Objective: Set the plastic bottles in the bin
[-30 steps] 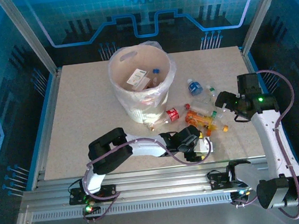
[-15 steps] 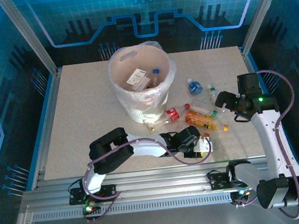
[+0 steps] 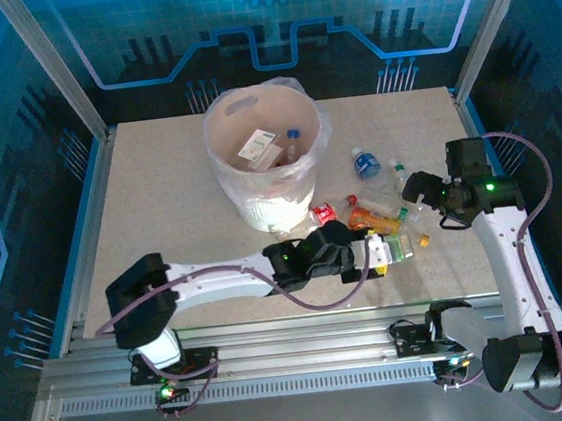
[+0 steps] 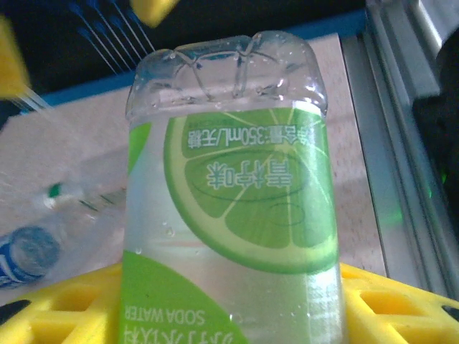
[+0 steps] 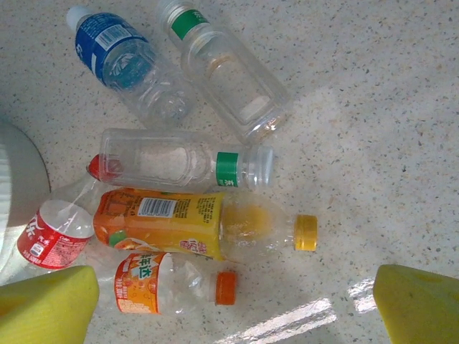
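The left gripper (image 3: 390, 250) is pinching a lime bottle (image 4: 229, 215), with yellow fingers (image 4: 401, 301) showing on both sides of it at the bottom of the left wrist view. In that view the bottle's long axis runs up and down the frame. Its lumpy base points to the top edge and its print reads upside down (the cap end is out of frame). In the overhead view the bottle sits right of centre, below and to the right of the bin (image 3: 214, 127).

The right gripper (image 3: 416, 194) is spread wide, its yellow fingertips (image 5: 46, 308) in the two lower corners of the right wrist view. Between and above them the other bottles lie flat on the table (image 5: 373, 129).
- An orange-capped bottle (image 5: 165, 283) and a juice bottle (image 5: 186, 226) lie level, caps pointing right.
- A clear bottle (image 5: 165, 159) above them also points its neck right.
- A red-labelled bottle (image 5: 54, 233) lies at the left edge, beside the bin's white wall.
- A blue bottle (image 5: 118, 54) and a green-banded bottle (image 5: 229, 79) slant with caps toward the upper left.

Overhead, the bin stands above centre with a few bottles inside.
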